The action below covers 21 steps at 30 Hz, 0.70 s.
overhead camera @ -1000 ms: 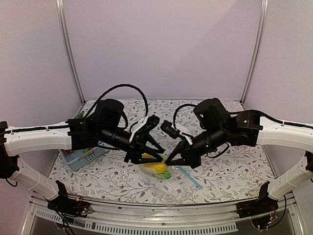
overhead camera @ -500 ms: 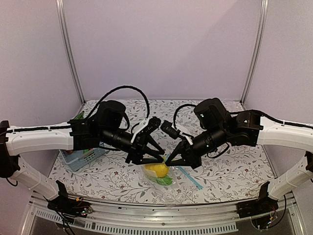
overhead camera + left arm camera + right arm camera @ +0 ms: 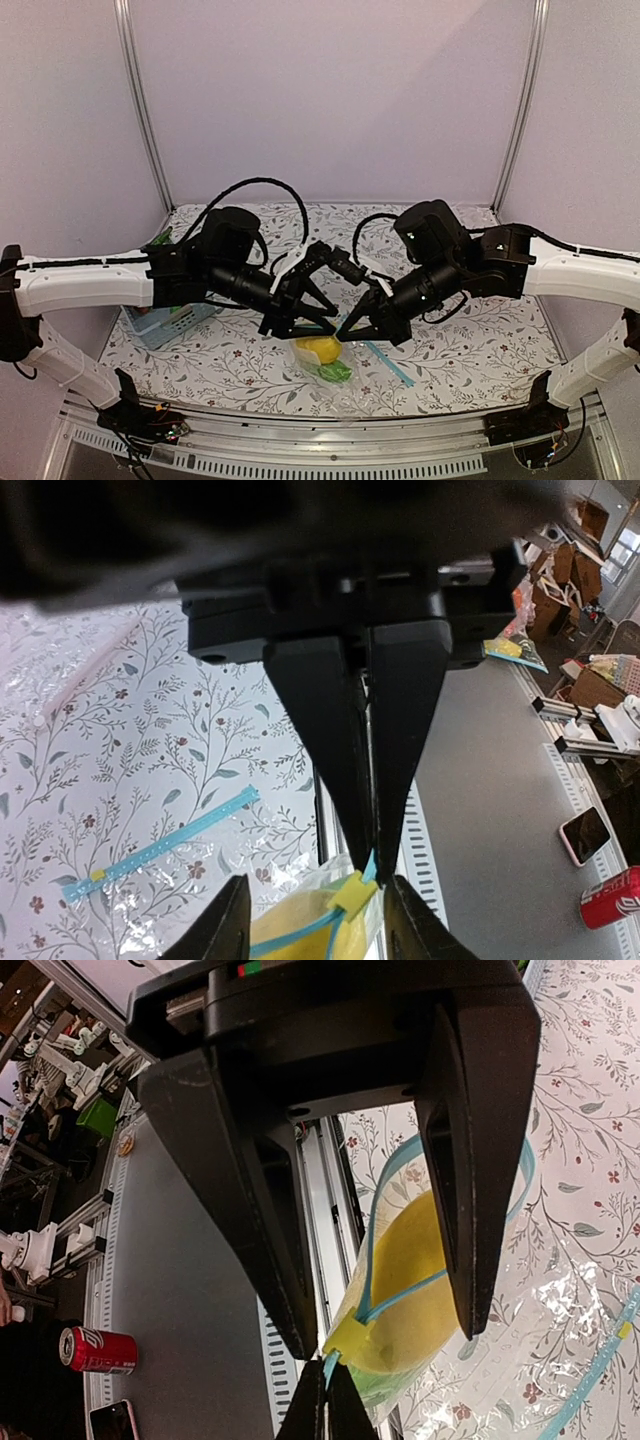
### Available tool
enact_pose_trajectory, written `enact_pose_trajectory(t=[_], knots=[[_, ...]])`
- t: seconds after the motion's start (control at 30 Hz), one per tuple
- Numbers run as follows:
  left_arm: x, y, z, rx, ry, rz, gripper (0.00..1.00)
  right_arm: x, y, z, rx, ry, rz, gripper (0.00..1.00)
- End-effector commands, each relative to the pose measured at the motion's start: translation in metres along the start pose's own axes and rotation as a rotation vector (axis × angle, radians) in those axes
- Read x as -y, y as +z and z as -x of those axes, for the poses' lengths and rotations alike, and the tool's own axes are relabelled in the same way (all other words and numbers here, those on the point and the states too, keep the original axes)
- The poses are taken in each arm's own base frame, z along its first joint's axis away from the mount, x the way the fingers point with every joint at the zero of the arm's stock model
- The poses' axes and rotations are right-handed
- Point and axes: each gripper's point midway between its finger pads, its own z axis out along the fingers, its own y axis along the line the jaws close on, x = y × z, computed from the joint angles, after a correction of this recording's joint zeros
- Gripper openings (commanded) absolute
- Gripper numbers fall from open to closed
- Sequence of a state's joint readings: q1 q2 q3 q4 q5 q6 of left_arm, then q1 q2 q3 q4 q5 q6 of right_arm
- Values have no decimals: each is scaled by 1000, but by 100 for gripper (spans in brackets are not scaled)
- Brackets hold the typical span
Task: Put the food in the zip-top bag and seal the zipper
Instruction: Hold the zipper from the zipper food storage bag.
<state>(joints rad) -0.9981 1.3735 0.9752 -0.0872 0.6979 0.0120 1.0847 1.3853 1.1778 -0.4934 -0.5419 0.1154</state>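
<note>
Since a second ago, the left gripper (image 3: 325,328) is sitting slightly further right, and the zip-top bag (image 3: 300,905) is hanging lower between both grippers. Overhead, dark fingers are hiding the bag's mouth from me. Left jaws are standing apart, straddling that mouth, with the yellow food (image 3: 322,348) and green food (image 3: 336,370) inside. The right gripper (image 3: 325,1400) is clenching the zipper (image 3: 405,1293) beside its yellow slider (image 3: 350,1345).

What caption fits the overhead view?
Left gripper and right gripper meet over the zip-top bag holding yellow and green food.
</note>
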Motion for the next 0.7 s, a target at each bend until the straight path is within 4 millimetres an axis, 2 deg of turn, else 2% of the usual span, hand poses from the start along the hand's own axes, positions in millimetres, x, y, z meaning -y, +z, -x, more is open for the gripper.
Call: enact_pose_trajectory(t=[0.0, 0.4, 0.67], knots=[[7, 7, -5, -23, -6, -40, 39, -5, -1, 15, 31, -19, 23, 0], [12, 6, -11, -61, -53, -65, 18, 11, -5, 15, 48, -2, -61, 0], [14, 3, -12, -66, -69, -63, 0, 22, -9, 18, 65, 22, -113, 0]])
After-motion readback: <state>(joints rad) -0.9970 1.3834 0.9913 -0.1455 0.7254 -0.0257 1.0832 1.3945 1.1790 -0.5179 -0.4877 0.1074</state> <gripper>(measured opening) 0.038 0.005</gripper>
